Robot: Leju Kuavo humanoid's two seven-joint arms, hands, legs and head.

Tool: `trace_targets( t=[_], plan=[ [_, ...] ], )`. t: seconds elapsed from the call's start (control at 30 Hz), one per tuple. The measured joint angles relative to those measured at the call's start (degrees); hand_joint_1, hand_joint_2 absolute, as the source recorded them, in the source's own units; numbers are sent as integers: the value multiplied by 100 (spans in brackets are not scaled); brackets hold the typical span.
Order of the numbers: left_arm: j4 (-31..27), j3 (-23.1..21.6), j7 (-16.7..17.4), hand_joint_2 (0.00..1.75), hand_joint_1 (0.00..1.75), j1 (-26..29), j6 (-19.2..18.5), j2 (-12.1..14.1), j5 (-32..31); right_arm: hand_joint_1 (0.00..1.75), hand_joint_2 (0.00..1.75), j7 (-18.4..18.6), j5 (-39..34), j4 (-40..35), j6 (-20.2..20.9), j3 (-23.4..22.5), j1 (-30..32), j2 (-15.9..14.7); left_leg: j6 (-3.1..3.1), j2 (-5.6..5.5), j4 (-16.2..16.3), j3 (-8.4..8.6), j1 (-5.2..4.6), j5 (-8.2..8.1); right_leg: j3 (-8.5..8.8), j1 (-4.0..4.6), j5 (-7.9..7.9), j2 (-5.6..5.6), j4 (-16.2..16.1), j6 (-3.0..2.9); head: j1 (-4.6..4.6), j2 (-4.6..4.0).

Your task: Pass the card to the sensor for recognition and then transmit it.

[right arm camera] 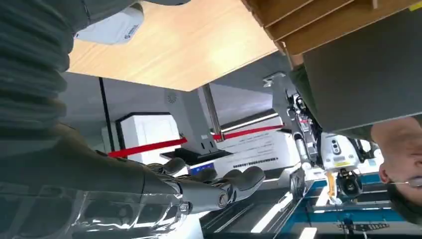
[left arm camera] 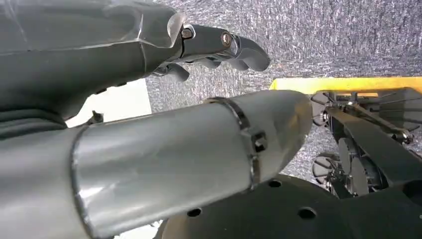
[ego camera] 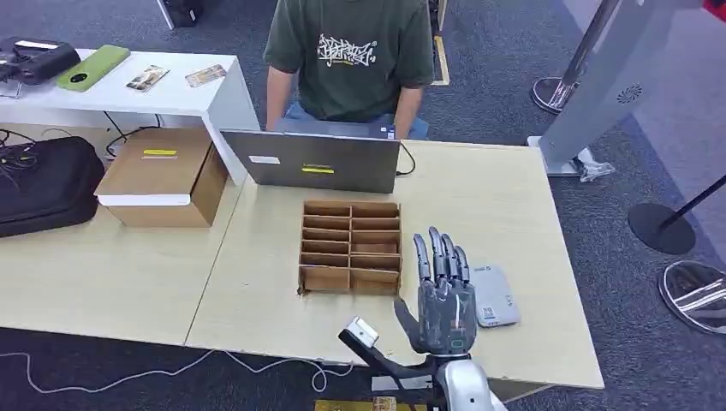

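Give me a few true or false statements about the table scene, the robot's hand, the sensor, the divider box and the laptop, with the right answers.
1. The right hand is raised over the table with its fingers extended and holds nothing. True.
2. The grey sensor lies inside the cardboard divider box. False: it lies flat on the table, to the right of the box.
3. A person in a green shirt sits behind the laptop. True.
4. The laptop stands in front of the divider box, nearest the robot. False: it stands beyond the box, toward the person.
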Motion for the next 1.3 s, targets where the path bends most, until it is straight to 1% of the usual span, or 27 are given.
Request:
trace_targets(
  t=[0.17, 0.4, 0.57, 0.67, 0.83, 0.9, 1.07, 1.3],
  plan=[
    [0, -4, 11, 0, 0, -5, 9, 4, -11, 0, 175, -180, -2, 419, 0, -125, -204, 281, 0, 0, 0, 0, 0, 0, 0, 0, 0, 0, 0, 0, 0, 0],
    [0, -9, 41, 0, 0, -34, 22, 24, -9, 0, 175, -411, -2, 1096, 31, -155, -557, 602, -1, 0, 0, 0, 1, 1, 0, 1, 0, -1, 2, 0, 0, 0],
    [0, -15, 92, 0, 0, -58, 22, 46, 18, 0, 175, -407, -2, 1544, 379, -177, -872, 740, -1, 0, 0, 0, 1, 1, 0, 0, 0, 0, 2, -1, 0, 0],
    [0, -20, 111, 0, 0, -61, 13, 55, 44, 0, 175, -488, -2, 1736, 573, -190, -1030, 814, -1, 0, 0, 1, 0, 1, 0, 0, 0, 0, 2, -1, -2, 0],
    [0, -20, 118, 0, 0, -61, 2, 59, 101, 0, 175, -512, -2, 1970, 802, -197, -1197, 859, -1, -1, 0, 0, 0, 1, -1, 0, 0, 0, 2, -1, 0, 0],
    [0, -20, 118, 0, 0, -61, 0, 61, 101, 0, 175, -604, -2, 2027, 955, -250, -1212, 917, -1, 0, 0, 0, 0, 1, -1, 0, 0, 0, 2, 0, 0, 0],
    [0, -20, 120, 0, 0, -60, -2, 66, 101, 0, 175, -665, -2, 2066, 1329, -374, -1199, 1030, -1, -1, 0, 0, 0, 1, -1, 0, 0, 0, 2, 0, -2, 0],
    [0, -20, 136, 0, 0, -60, -2, 72, 101, 0, 175, -798, -2, 2031, 1589, -503, -1135, 1113, -1, 0, 0, 1, 0, 1, -1, 0, 0, 0, 2, -1, 0, 0]
  ],
)
